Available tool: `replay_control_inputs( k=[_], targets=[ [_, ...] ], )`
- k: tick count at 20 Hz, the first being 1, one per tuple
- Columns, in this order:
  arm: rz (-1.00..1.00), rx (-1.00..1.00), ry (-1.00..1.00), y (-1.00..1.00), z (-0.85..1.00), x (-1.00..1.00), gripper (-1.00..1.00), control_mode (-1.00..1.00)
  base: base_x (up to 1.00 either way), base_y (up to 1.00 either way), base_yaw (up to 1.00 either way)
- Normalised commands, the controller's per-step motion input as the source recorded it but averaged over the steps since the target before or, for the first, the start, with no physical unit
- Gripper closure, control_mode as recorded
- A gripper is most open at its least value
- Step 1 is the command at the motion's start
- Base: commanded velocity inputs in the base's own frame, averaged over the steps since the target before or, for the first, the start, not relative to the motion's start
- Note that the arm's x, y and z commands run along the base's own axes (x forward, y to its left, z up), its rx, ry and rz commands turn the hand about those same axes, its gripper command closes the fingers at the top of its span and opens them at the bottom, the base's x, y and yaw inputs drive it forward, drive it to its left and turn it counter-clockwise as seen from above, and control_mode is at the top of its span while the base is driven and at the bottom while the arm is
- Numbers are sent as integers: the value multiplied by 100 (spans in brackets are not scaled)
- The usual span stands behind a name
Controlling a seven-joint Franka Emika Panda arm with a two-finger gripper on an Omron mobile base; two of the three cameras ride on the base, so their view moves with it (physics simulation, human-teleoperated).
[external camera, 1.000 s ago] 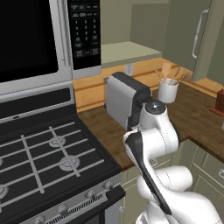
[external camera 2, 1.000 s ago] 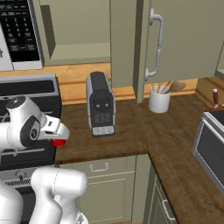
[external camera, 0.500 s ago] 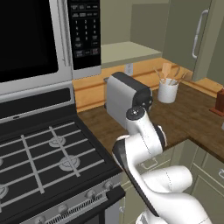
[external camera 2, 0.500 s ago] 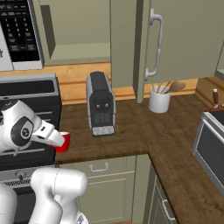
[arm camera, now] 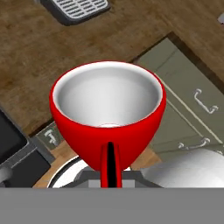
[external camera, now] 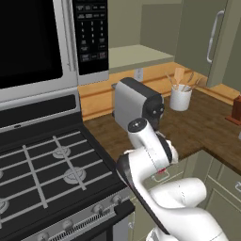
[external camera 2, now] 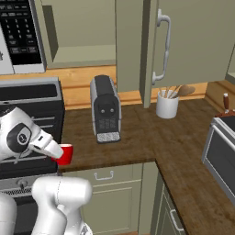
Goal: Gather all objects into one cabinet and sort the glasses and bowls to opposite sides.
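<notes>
My gripper (external camera 2: 58, 153) is shut on a bright red cup (external camera 2: 66, 154), one of the glasses. It holds the cup low at the front edge of the wooden counter, just right of the stove. In the hand view the red cup (arm camera: 108, 107) is upright, with a white, empty inside. It hangs above the counter edge and the drawer fronts. A sliver of the red cup (external camera: 162, 171) peeks out beside the wrist in the left base view. The cabinet (external camera 2: 85, 54) is open on the wall above, its flat shelf (external camera: 135, 55) bare. The bowls are out of view.
A grey coffee machine (external camera 2: 106, 109) stands on the counter behind the cup. A white utensil crock (external camera 2: 166, 105) sits further right. The cabinet door (external camera 2: 158, 46) hangs open above the crock. The stove (external camera: 47, 160) and microwave (external camera: 37, 42) are to the left, and a steel appliance (external camera 2: 223, 147) is at the right edge.
The arm has folded lower, carrying the red cup down and a little to the right, from over the stove's edge to the counter's front edge. The grip has stayed shut.
</notes>
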Motion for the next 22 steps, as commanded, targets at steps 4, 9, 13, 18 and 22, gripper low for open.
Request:
replay_control_inputs(
  k=[4,9,13,18,22],
  targets=[
    [-72,-8,2,-12,-56,-13,100,-100,0,0,0],
    [-9,0,0,0,-5,-6,100,-100,0,0,0],
    [0,0,0,0,0,0,100,-100,0,0,0],
    [0,0,0,1,0,0,100,100,0,2,-7],
    [0,0,0,0,0,0,100,100,0,-36,-70]
  ],
)
